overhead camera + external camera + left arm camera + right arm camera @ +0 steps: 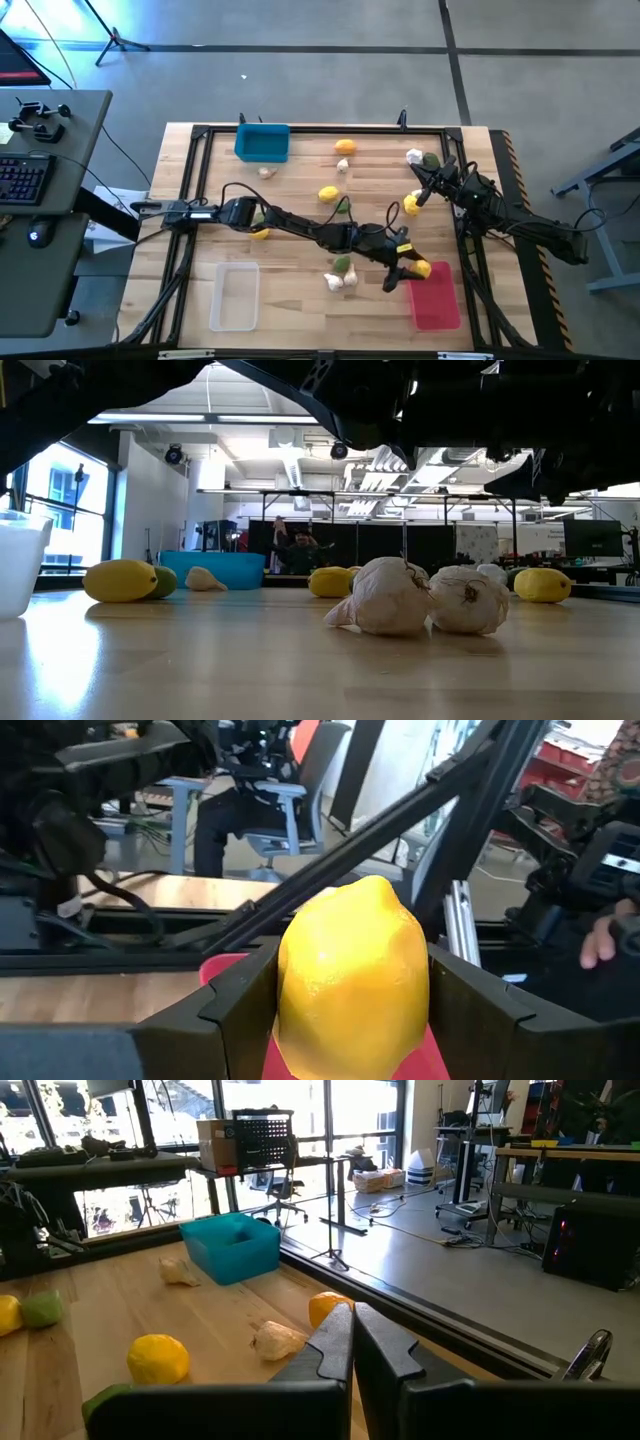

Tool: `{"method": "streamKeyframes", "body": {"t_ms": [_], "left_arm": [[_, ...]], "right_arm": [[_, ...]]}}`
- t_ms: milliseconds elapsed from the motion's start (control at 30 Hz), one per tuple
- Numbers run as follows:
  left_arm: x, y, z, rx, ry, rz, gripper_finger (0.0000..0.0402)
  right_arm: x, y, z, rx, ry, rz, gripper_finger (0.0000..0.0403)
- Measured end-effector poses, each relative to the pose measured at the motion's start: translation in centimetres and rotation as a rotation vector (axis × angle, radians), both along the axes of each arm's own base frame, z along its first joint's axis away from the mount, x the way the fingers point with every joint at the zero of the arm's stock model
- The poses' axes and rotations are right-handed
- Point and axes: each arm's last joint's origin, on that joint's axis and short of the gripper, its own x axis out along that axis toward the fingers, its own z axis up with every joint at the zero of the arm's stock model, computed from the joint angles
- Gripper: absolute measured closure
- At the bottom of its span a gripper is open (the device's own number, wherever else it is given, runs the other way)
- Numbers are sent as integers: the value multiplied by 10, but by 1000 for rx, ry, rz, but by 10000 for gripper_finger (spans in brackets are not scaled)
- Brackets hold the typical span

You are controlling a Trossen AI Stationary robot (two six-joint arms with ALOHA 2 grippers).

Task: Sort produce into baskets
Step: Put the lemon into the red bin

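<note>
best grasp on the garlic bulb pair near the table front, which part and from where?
Take one garlic bulb across its round body, coming straight down. The two sit touching beside a green fruit, so set the jaws along the free sides. The left gripper, holding a lemon, is busy.

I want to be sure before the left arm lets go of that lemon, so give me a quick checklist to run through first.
1. Lemon clamped between the left gripper fingers: ok.
2. Left gripper over the red basket: ok, at its back left corner; red shows under the lemon in the left wrist view.
3. Red basket holds no wrong produce: ok, looks empty from above.
4. Right gripper clear of the drop: ok, it is shut and sits well apart from the red basket.
5. Height above the basket floor: cannot tell.
</note>
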Motion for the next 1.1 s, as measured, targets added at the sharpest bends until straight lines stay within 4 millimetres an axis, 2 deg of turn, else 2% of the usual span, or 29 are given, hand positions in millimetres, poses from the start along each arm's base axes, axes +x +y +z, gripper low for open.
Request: {"method": "streamKeyframes", "body": {"t_ms": [400,500,600,733,867,933,1100], "left_arm": [[0,3,0,45,-17,-4,148],[1,3,0,102,-40,3,149],[-1,3,9,94,-45,6,159],[-6,10,46,53,-73,8,193],[-17,25,88,80,-28,29,252],[-23,34,98,116,24,44,286],[-35,51,109,161,176,62,369]], "right_arm": [[0,0,0,0,0,0,402],[0,0,0,0,0,0,402],[0,0,0,-10,8,0,402],[0,0,0,-18,15,0,402],[0,0,0,-20,16,1,402],[0,0,0,-20,15,1,402],[0,0,1,-23,9,0,402]]}}
